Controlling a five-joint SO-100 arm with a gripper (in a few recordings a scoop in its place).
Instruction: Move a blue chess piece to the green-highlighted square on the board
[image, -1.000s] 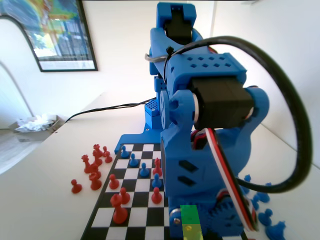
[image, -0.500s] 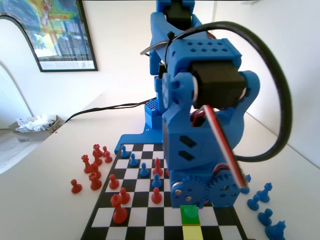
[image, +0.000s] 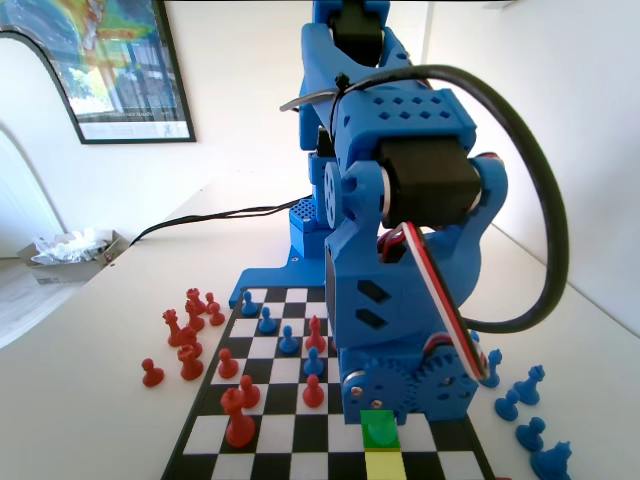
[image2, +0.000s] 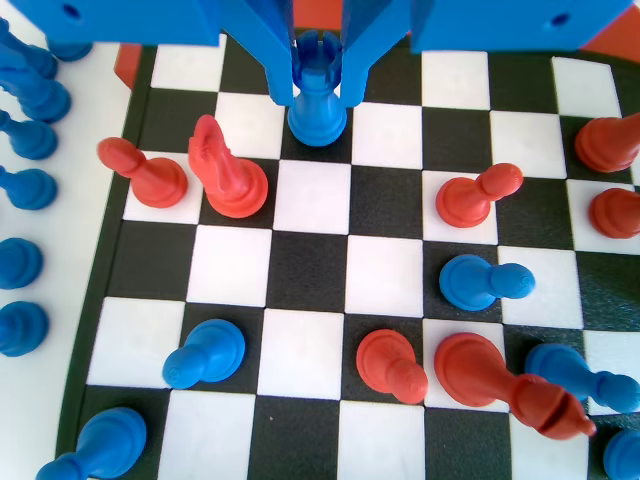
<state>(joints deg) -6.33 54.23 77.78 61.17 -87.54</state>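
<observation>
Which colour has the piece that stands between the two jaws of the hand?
Blue; the blue chess piece, seen best in the wrist view.

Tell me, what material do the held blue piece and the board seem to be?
The blue piece, between the gripper jaws, looks like glossy moulded plastic: uniform colour, soft highlights. The board looks like a flat matte sheet, maybe printed card or plastic; I cannot tell which.

A white table (image: 110, 330) carried the board (image: 262, 352). Red pieces (image: 185, 335) lay on it left of the board in the fixed view, blue pieces (image: 525, 400) right. A black cable (image: 215, 216) ran across its far part.
</observation>
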